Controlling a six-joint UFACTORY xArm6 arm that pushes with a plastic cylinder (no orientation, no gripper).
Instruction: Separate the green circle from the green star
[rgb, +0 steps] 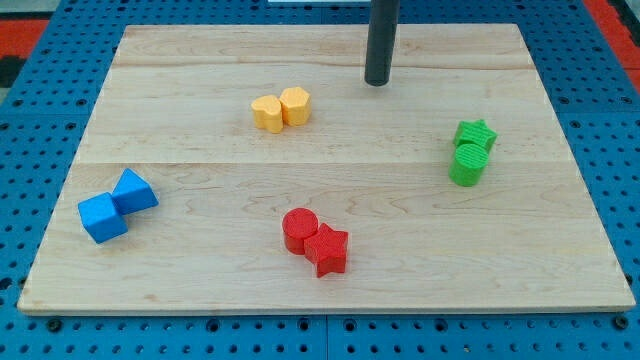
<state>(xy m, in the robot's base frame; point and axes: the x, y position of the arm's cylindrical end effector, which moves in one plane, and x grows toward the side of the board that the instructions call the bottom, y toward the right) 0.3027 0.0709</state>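
The green circle (467, 164) sits at the view's right, touching the green star (476, 133), which lies just above it. My tip (377, 82) is at the view's top centre, well up and to the left of both green blocks and touching no block. The rod rises straight up out of the view.
A yellow heart (267, 113) and a yellow hexagon (295, 105) touch at upper centre-left. A red circle (299, 228) and a red star (327, 250) touch at bottom centre. A blue cube (102, 217) and a blue triangle (134, 190) touch at the left. The wooden board (560, 260) lies on blue pegboard.
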